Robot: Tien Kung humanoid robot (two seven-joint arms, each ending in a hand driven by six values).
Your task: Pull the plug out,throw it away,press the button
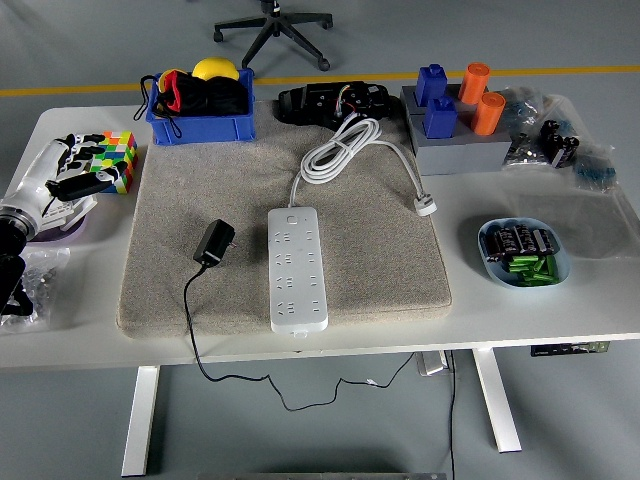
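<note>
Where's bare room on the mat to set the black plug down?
Free mat lies right of the power strip, below its white plug, and left of the black adapter toward the mat's left edge. The coiled white cord crowds the top middle.

Lab or workshop, white table, office chair base, yellow floor line

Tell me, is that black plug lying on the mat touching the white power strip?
Apart. The head view shows the black plug lying on the mat left of the power strip, with a clear band of bare mat between them.
</note>
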